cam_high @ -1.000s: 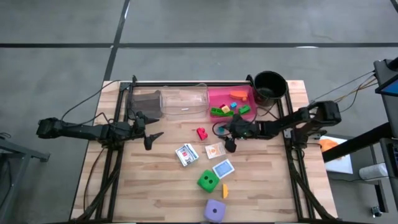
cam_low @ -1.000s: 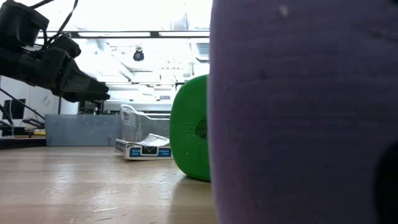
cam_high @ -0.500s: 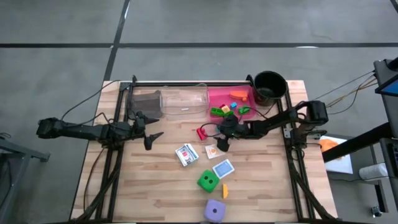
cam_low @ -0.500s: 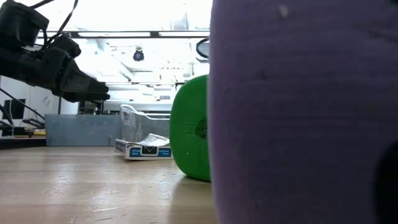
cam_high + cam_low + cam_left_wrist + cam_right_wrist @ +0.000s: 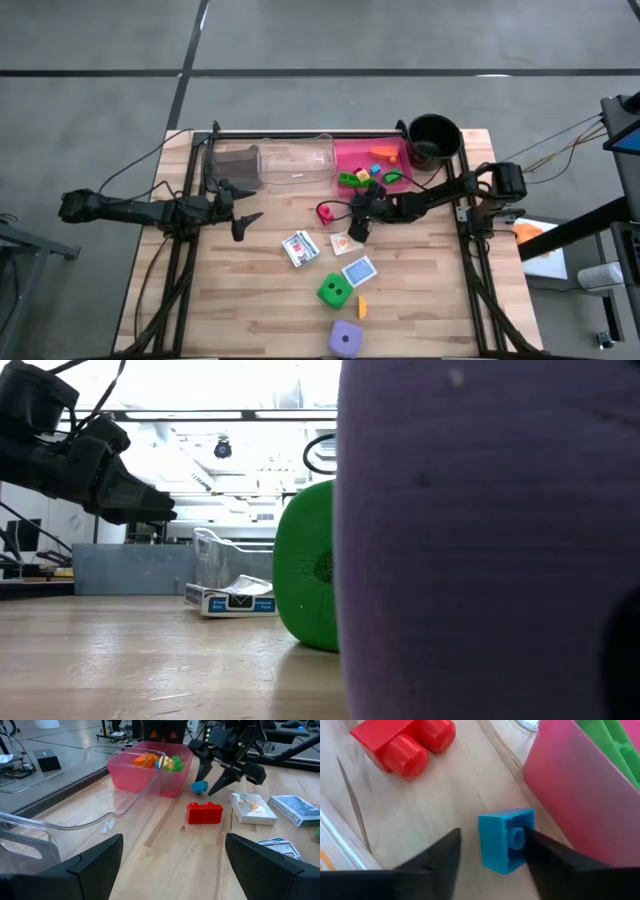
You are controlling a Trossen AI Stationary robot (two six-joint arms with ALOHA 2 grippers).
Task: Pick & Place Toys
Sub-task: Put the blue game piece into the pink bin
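A teal brick lies flat on the table beside the pink tray. My right gripper reaches over it, open, with one finger on each side. The left wrist view shows the same brick under that gripper. A red brick lies just left of it. Printed cards, a green die and a purple die lie nearer the front. My left gripper waits open at the table's left. My right gripper comes at the teal brick slanting down from the table's right. One finger reaches the brick's side, but whether it touches, I cannot tell. The other finger stands apart. The brick rests on the table.
A clear tray and a grey tray stand along the far edge beside the pink tray, which holds several bricks. A black pot sits at the far right. In the low view the purple die blocks most of the table.
My right gripper has moved down toward the table, coming over the teal brick next to the pink tray. The bricks, cards and dice lie where they were.
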